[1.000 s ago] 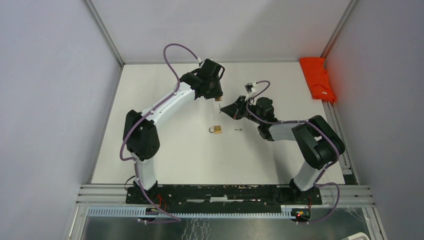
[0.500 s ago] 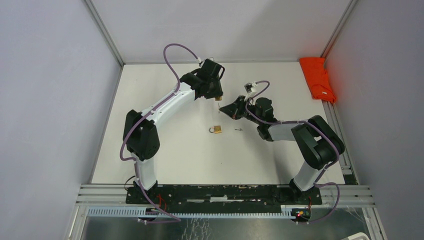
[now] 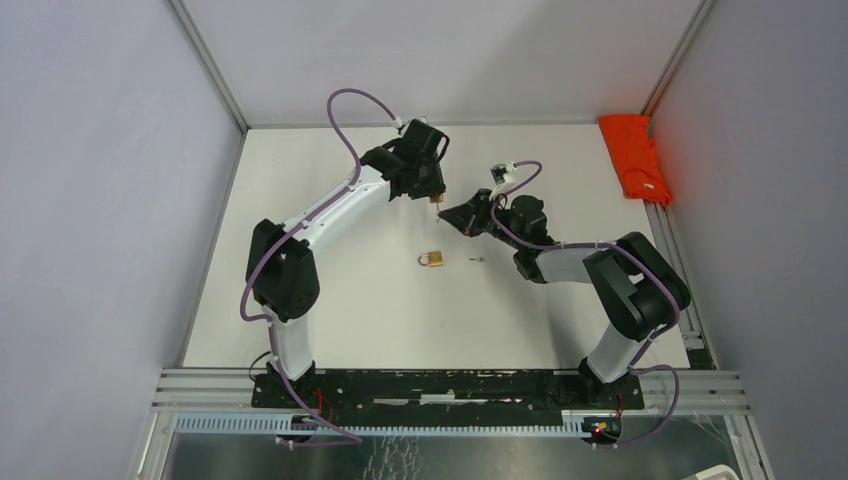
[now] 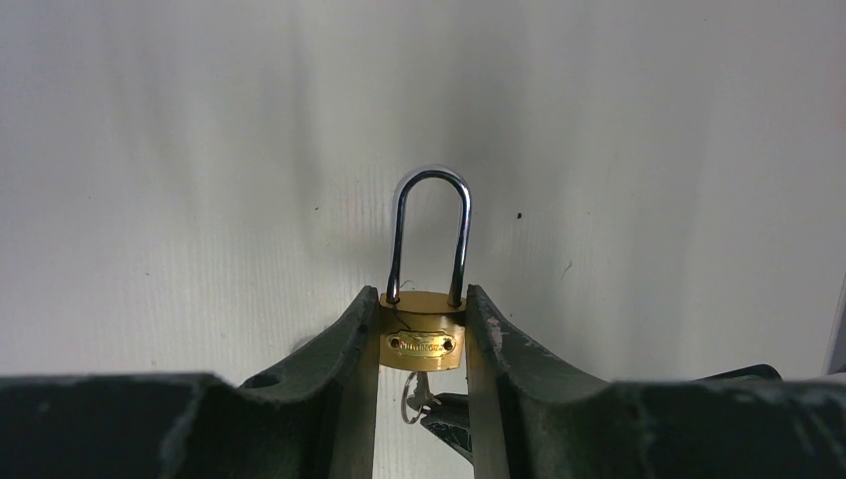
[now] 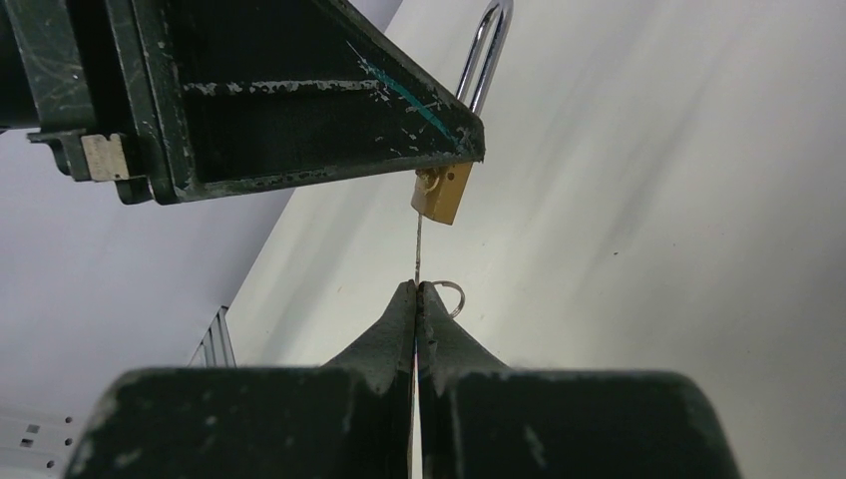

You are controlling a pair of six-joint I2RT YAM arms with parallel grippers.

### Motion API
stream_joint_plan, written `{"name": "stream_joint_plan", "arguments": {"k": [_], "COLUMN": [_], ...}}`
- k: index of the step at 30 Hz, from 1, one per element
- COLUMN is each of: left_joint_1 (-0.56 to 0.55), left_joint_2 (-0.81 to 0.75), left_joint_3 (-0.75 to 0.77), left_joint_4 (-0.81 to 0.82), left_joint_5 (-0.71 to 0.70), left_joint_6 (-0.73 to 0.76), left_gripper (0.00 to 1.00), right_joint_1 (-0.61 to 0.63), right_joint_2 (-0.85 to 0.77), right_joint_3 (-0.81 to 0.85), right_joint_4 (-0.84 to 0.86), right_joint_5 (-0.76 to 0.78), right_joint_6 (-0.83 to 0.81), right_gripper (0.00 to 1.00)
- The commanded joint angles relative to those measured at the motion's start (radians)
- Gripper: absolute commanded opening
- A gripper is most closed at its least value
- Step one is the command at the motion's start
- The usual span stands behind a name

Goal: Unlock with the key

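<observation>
A small brass padlock [image 4: 423, 340] with a closed steel shackle [image 4: 431, 225] is clamped by its sides in my left gripper [image 4: 422, 295], lifted off the table at the far middle [image 3: 433, 192]. The key [image 5: 418, 244] is pinched edge-on in my right gripper [image 5: 417, 285], which is shut on it. Its thin blade runs up to the underside of the padlock [image 5: 442, 193]. How deep the blade sits I cannot see. The key's ring [image 5: 450, 297] pokes out beside the right fingertips and also hangs below the lock, as the key ring [image 4: 414, 397] in the left wrist view. The right gripper [image 3: 448, 213] points at the left one.
A second brass padlock [image 3: 432, 259] lies on the white table below the two grippers, with a small metal piece [image 3: 476, 259] to its right. A folded orange cloth [image 3: 636, 155] lies at the far right edge, by the aluminium frame.
The right gripper has edged slightly up and toward the left gripper with the key. The left arm and its padlock have stayed put.
</observation>
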Motion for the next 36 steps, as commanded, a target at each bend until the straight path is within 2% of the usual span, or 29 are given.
{"name": "stream_joint_plan", "arguments": {"k": [1, 36], "left_joint_1": [-0.001, -0.001], "left_joint_2": [-0.054, -0.061], "left_joint_3": [0.005, 0.007], "left_joint_4": [0.046, 0.048], "left_joint_5": [-0.015, -0.02], "left_joint_6": [-0.033, -0.028], "left_gripper": [0.02, 0.02], "right_joint_1": [0.004, 0.012], "right_joint_2": [-0.023, -0.015], "right_joint_3": [0.008, -0.008], "right_joint_4": [0.066, 0.042], "right_joint_5": [0.023, 0.027], "right_joint_6": [0.016, 0.01], "right_gripper": [0.0, 0.0]}}
